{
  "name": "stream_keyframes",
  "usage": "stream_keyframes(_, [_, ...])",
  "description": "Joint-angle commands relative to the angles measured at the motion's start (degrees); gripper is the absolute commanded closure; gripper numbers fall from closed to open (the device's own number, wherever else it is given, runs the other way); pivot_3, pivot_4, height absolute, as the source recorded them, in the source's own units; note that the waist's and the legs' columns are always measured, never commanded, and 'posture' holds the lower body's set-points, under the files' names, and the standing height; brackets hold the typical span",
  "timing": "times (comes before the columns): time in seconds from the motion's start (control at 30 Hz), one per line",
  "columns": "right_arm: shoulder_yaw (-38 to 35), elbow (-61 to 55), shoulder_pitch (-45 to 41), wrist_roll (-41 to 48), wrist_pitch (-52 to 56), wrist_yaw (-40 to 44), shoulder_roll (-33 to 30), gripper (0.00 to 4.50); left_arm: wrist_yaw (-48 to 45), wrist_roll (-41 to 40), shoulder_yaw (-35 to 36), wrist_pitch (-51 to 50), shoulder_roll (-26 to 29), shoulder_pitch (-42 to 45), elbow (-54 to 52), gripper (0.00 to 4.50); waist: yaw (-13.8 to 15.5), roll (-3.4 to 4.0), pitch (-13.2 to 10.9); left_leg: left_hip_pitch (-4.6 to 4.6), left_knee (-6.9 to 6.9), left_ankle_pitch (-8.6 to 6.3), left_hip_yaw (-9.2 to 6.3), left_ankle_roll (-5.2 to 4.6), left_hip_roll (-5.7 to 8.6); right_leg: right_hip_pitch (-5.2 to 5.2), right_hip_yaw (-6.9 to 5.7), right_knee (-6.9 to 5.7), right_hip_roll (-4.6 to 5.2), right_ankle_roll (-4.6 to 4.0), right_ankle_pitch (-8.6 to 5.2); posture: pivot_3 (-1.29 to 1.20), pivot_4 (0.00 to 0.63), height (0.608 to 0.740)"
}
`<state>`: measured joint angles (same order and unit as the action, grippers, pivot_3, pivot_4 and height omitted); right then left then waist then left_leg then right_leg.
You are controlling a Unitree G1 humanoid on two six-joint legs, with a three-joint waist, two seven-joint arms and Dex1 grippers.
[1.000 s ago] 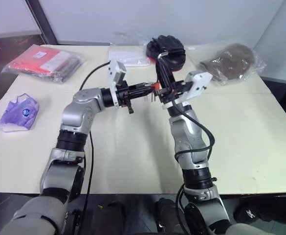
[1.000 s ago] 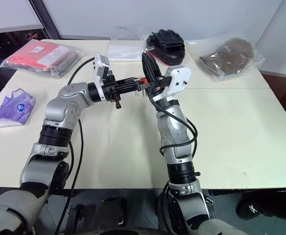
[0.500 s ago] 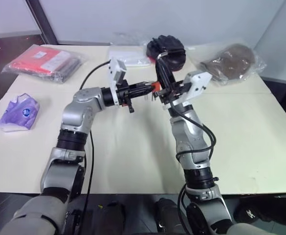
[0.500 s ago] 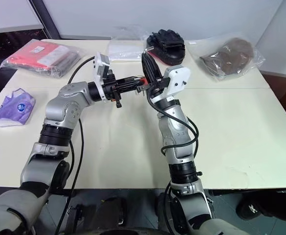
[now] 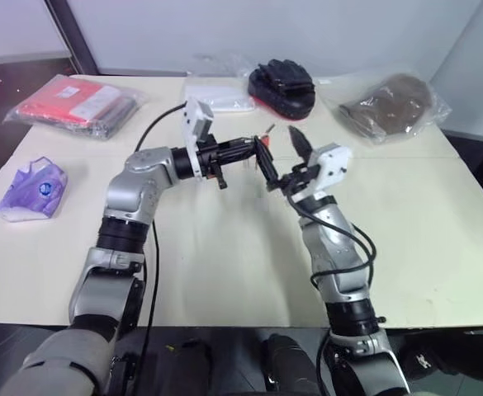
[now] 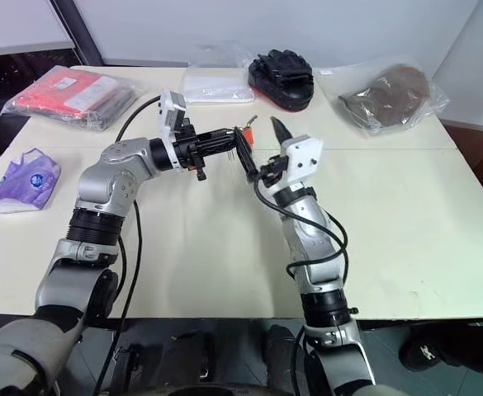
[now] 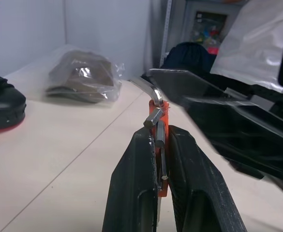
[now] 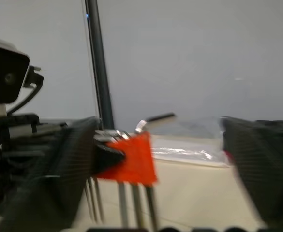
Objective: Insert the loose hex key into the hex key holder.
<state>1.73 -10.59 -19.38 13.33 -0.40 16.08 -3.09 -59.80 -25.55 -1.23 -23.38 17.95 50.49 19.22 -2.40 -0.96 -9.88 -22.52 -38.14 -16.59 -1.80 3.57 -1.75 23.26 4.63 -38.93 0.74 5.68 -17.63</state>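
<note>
Two grippers meet above the table (image 5: 224, 247) in the head views: the left gripper (image 5: 256, 149) is clamped on the hex key holder (image 5: 263, 144), and the right gripper (image 5: 281, 150) stands spread just beside it. Left wrist view: fingers (image 7: 136, 193) pinch the holder, the loose hex key (image 7: 153, 96) seated at its top. Right wrist view: the orange block sits between parted fingers (image 8: 260, 164)

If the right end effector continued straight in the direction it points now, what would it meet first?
Probably the hex key holder, held shut in the left end effector. The right end effector stands open, and in its wrist view the red block sits between its fingers. Depth is unclear, so it might pass just beside it.
</note>
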Motion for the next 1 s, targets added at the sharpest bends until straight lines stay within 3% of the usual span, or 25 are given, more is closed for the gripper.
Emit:
stream_keyframes(0.03, [-2.24,-9.73,4.59,2.04,2.49,0.55,-3.15,0.06,-0.1,-0.89,0.95,0.63,-0.12,0.7,-2.64,4.5,0.02,0.0,0.0,-0.01,0.0,0.0,0.0,0.0,0.0,0.0,0.0,0.01,0.0,0.0,0.0,0.0,0.15,0.74])
stream_keyframes(0.17, [-6.45,-19.82,14.55,4.17,7.21,0.63,-8.45,0.06,0.59,-1.65,0.52,-1.63,-1.42,-0.08,-2.6,4.5,0.08,0.0,0.0,0.0,0.0,0.0,0.01,0.0,0.01,-0.05,0.0,0.04,-0.03,0.0,0.0,0.0,0.15,0.74])
stream_keyframes(0.37, [-12.76,-26.14,25.56,4.49,9.88,-0.5,-12.38,0.06,5.31,-4.24,-2.21,-11.9,-7.91,-6.37,-6.09,4.5,-0.03,0.01,0.01,0.03,0.0,0.0,0.04,-0.01,0.02,-0.23,0.0,0.28,-0.07,0.01,-0.01,0.0,0.15,0.74])
stream_keyframes(0.63, [-13.8,-28.0,31.0,2.18,8.96,-2.62,-11.87,0.06,12.28,-3.97,-3.22,-20.55,-17.28,-9.98,0.31,4.5,0.15,0.04,0.03,0.09,0.0,-0.01,0.02,-0.01,0.03,-0.36,0.0,0.42,-0.11,0.01,-0.01,0.0,0.15,0.74])
stream_keyframes(0.83, [-11.78,-28.56,32.47,-0.38,8.18,-3.61,-11.03,0.06,13.68,-2.08,-2.35,-19.89,-17.92,-9.04,8.88,4.5,-0.01,0.05,0.03,0.11,0.03,-0.01,0.0,-0.02,0.03,-0.44,-0.01,0.57,-0.12,0.01,-0.01,0.0,0.15,0.74])
stream_keyframes(1.0, [-10.87,-27.45,32.46,-1.33,7.52,-3.8,-10.6,0.0,8.94,3.13,-6.17,-12.81,-13.41,-10.01,11.49,2.27,0.13,0.05,0.04,0.12,0.06,-0.01,-0.01,-0.01,0.02,-0.45,-0.02,0.57,-0.12,0.01,-0.01,0.0,0.15,0.74])
